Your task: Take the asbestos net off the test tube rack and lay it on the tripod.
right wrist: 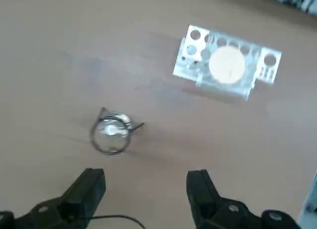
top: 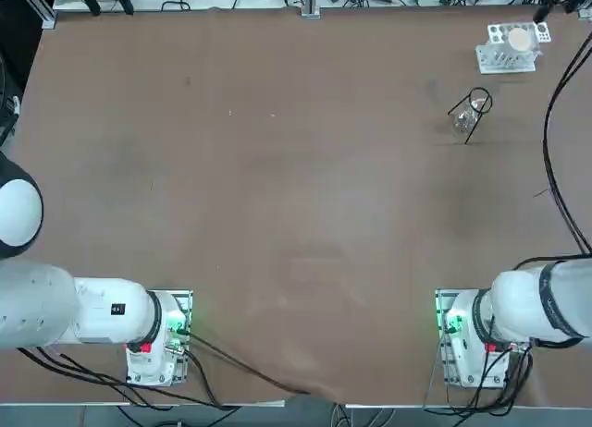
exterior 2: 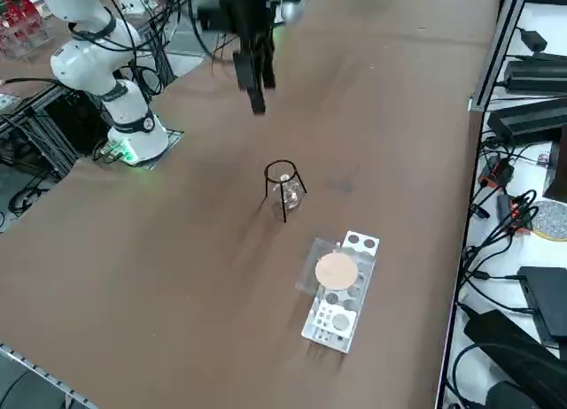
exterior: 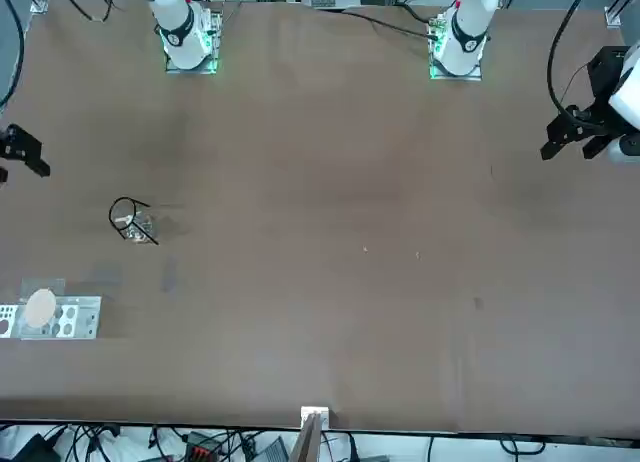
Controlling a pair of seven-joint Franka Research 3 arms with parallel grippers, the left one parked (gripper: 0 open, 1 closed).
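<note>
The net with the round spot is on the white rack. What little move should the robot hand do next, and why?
Probably glide over the asbestos net and lower. The right gripper hangs open and empty above the table, nearer the tripod, while the net lies on the test tube rack, untouched.

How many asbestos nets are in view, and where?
1. The asbestos net lies on top of the test tube rack, beyond the tripod from the robot. The right gripper hangs open in the air, holding nothing. None looks hidden.
</note>
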